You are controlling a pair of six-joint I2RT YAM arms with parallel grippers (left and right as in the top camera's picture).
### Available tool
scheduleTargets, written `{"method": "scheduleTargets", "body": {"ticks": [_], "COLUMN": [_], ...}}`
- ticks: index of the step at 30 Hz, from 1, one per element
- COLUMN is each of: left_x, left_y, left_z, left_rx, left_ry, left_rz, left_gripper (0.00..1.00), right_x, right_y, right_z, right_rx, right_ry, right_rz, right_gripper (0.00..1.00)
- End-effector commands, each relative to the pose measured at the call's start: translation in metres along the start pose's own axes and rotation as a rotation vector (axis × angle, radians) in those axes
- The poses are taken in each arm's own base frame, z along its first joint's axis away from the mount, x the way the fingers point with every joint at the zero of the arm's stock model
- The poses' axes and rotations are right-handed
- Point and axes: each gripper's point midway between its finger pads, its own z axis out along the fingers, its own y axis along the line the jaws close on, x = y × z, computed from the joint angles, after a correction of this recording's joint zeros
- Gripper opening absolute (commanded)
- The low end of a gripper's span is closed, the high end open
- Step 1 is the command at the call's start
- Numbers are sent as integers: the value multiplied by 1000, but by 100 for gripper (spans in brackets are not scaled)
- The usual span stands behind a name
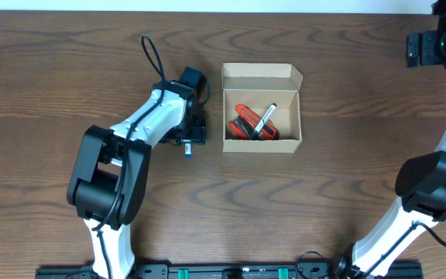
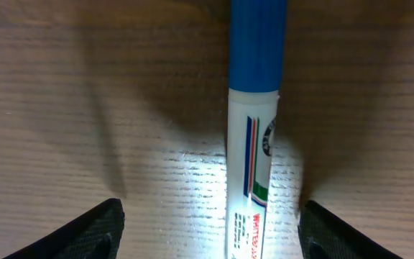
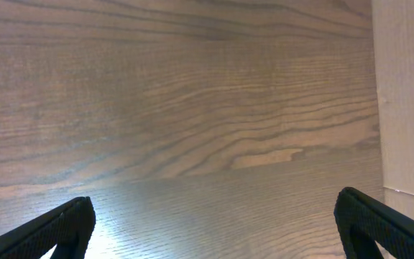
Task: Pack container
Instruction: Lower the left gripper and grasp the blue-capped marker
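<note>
The container stands near the middle of the table, a little closer to the far edge than to the near edge. Its flap lid is open and stands up at the far side. Inside it, close to the near wall, lie some red-orange things, which I cannot identify, and a black-and-white marker lies tilted across them. The left gripper is just beside the left wall of the container and points down at the table. Its fingers are spread and released, and they grasp nothing. Between them a whiteboard marker with a blue cap and a white body lies flat on the wood. It is nearer to one finger than to the other, with a gap visible on both sides. The right gripper is near the far right corner of the table, well apart from the container. Its fingers are spread wide with only bare wood between them, and a pale surface shows at the side of this view.
</note>
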Motion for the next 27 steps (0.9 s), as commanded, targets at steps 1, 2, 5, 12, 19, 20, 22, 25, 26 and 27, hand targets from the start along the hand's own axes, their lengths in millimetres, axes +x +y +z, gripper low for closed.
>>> {"method": "scheduleTargets", "body": {"ticks": [1, 2, 5, 12, 19, 20, 22, 25, 26, 27], "left_x": [3, 3, 3, 7, 13, 13, 13, 13, 13, 13], "left_y": [3, 3, 3, 0, -1, -2, -2, -2, -2, -2], "left_z": [4, 4, 4, 14, 24, 25, 25, 25, 25, 25], "left_rx": [-17, -17, -17, -5, 0, 1, 1, 1, 1, 1], "left_ry": [14, 14, 15, 45, 80, 83, 83, 84, 83, 83], "left_rz": [0, -1, 0, 0, 1, 0, -2, -2, -2, -2], "left_gripper": [77, 77, 75, 75, 65, 55, 29, 6, 6, 6], "right_x": [4, 4, 4, 4, 4, 4, 4, 4, 4, 4], "right_y": [-2, -2, -2, -2, -2, -2, -2, -2, -2, -2], "right_z": [6, 6, 6, 6, 6, 6, 6, 6, 6, 6], "right_rx": [-1, -1, -1, -1, -1, -1, -1, -1, -1, -1], "right_ry": [17, 17, 17, 17, 17, 17, 17, 17, 17, 17], "right_rz": [19, 19, 19, 19, 19, 19, 19, 19, 19, 19], "right_gripper": [99, 99, 99, 99, 99, 99, 99, 99, 99, 99]}}
